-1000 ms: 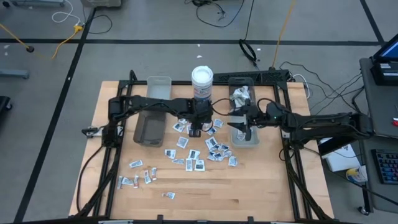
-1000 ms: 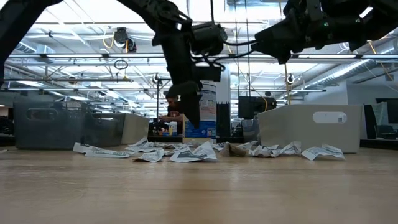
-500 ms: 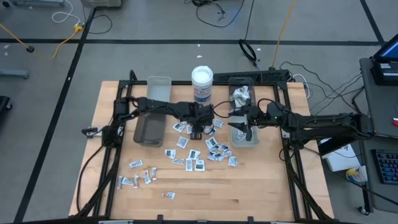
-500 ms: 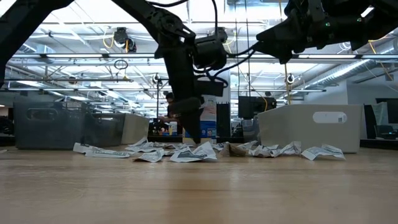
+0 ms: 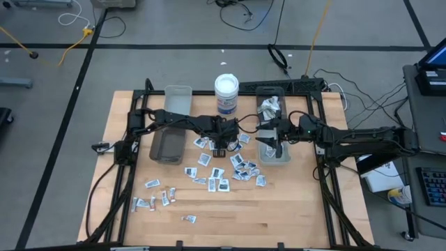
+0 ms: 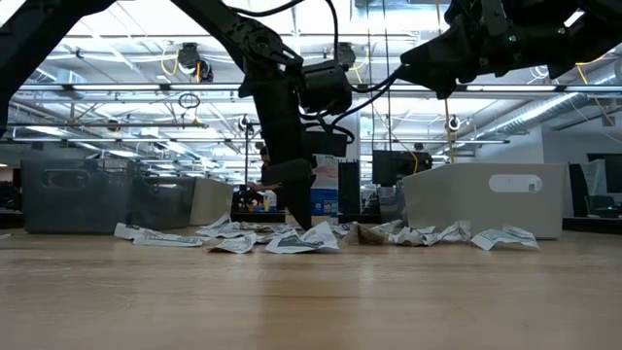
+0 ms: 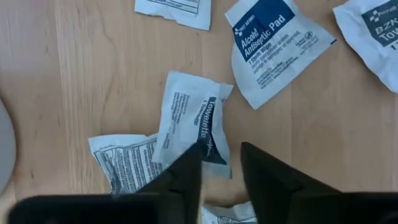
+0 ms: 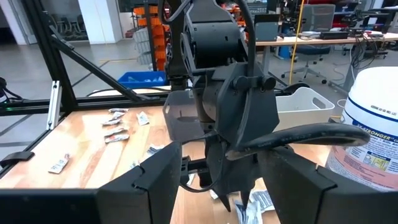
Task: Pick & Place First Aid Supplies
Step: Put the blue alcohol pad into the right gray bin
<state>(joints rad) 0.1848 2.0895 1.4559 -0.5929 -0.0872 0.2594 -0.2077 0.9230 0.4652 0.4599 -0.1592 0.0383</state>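
High view: the left end effector (image 5: 219,147) is down over the middle of the desk (image 5: 293,216), right in the cluster of first aid packets (image 5: 217,183), with the white round tub (image 5: 226,93) just beyond it. More packets lie scattered on the near side of it, toward the desk's front-left. The grey bin (image 5: 171,125) sits off to its outer side. The right end effector (image 5: 273,145) hangs over the clear bin (image 5: 273,136), which already has packets in it.

Low view: the left end effector (image 6: 301,222) points straight down, tips at the packet pile (image 6: 292,240) on the desk (image 6: 311,301). The right arm hangs high above the pale bin (image 6: 483,199).

Left wrist view: the dark fingers (image 7: 186,177) stand narrow, a small gap between them, over a towelette packet (image 7: 193,121); I cannot tell whether they touch it. An antiseptic pad packet (image 7: 273,46) lies just beyond.

Right wrist view: the right fingers (image 8: 155,180) stand wide apart, holding nothing, facing the left arm and the tub (image 8: 370,137).
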